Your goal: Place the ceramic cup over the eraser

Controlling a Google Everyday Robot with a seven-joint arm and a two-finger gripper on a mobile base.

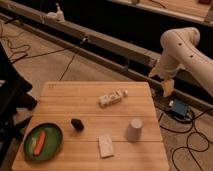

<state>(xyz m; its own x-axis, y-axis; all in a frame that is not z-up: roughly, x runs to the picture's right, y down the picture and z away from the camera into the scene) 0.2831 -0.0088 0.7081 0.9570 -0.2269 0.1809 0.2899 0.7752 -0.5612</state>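
Waiting to grab, the gripper (167, 87) hangs with wide, empty jaws. The pale grey ceramic cup (134, 129) stands nearer them than the small black eraser (77, 124).

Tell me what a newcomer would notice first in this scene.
The big white robot arm at the right stands out first, its gripper hanging open and empty beyond the wooden table's far right corner. Then the green plate with an orange carrot at the front left, and the pale cup near the right edge with the small black eraser to its left.
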